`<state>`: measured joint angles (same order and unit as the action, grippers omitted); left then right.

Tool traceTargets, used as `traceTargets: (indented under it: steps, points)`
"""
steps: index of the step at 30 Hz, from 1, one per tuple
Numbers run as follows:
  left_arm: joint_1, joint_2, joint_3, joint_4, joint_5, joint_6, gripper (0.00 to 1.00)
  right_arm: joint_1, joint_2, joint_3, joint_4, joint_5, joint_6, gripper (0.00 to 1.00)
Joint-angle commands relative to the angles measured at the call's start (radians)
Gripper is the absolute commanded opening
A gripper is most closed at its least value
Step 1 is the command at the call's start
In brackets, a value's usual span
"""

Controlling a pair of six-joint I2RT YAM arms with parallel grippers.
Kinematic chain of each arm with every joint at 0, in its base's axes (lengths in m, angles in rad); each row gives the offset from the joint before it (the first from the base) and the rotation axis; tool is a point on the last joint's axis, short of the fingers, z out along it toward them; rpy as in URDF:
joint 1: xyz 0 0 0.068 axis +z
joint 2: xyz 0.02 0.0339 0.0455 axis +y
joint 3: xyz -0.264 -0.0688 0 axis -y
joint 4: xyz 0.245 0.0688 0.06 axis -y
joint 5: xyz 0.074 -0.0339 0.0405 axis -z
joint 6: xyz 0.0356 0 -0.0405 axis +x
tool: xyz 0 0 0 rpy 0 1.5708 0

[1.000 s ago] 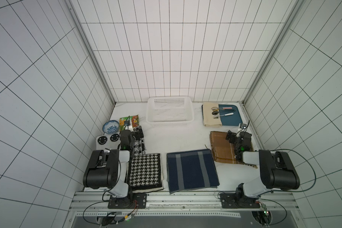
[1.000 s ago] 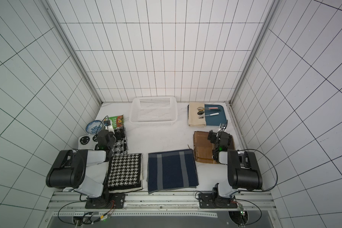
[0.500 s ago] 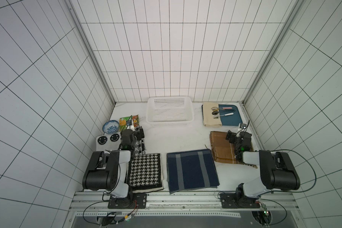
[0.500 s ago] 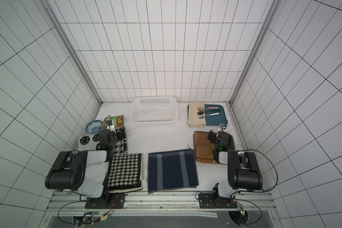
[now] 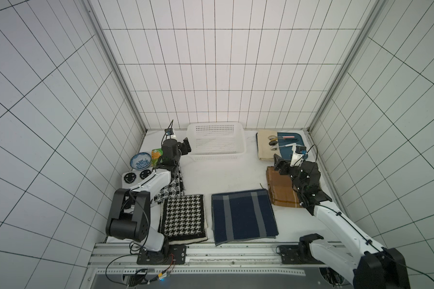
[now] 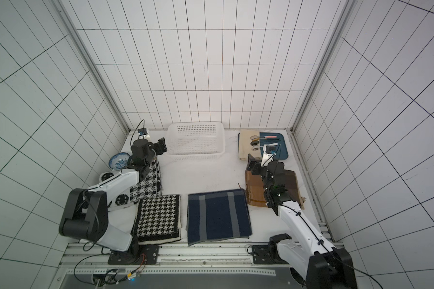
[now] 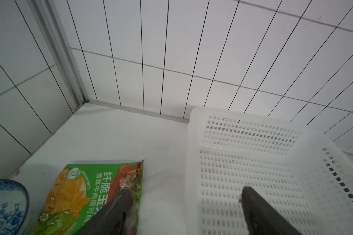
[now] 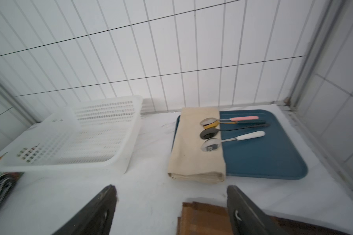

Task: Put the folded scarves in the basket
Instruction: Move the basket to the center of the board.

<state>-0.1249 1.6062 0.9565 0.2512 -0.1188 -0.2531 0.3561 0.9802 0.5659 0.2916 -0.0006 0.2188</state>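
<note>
Lying on the white tabletop (image 5: 223,177), outside the white perforated plastic basket (image 5: 216,157) at the back, are five folded scarves: a navy grey-striped scarf (image 5: 243,216), a fine houndstooth scarf (image 5: 183,216) beside it, a coarser houndstooth scarf (image 5: 173,187) under the left arm (image 5: 150,182), a white smiley-face scarf (image 5: 130,177), and a brown scarf (image 5: 281,190) under the right arm (image 5: 308,185). Left jaws gape empty just beside the basket's left wall; right jaws gape empty over the brown scarf's far edge. Around them are one green snack packet (image 7: 80,193), one blue-patterned bowl (image 5: 140,161), and one blue tray (image 8: 263,158) bearing one beige folded cloth (image 8: 194,154) and four spoons (image 8: 210,133).
</note>
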Motion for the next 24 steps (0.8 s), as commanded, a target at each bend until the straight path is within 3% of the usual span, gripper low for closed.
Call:
traceTargets:
  steps: [1, 3, 10, 15, 24]
  points:
    - [0.035, 0.102, 0.102, -0.158, 0.129, -0.077, 0.83, 0.045, -0.044, 0.061, -0.174, -0.098, 0.066, 0.86]
    - [0.044, 0.168, 0.156, -0.174, 0.194, -0.069, 0.80, 0.062, -0.076, 0.061, -0.220, -0.128, 0.063, 0.85]
    - [0.048, 0.258, 0.240, -0.239, 0.207, -0.070, 0.71, 0.083, -0.206, -0.047, -0.157, -0.169, 0.113, 0.82]
    - [0.042, 0.275, 0.274, -0.300, 0.239, -0.067, 0.50, 0.089, -0.218, -0.055, -0.165, -0.164, 0.114, 0.80]
    - [0.037, 0.259, 0.264, -0.368, 0.250, -0.062, 0.29, 0.095, -0.223, -0.080, -0.144, -0.154, 0.133, 0.79]
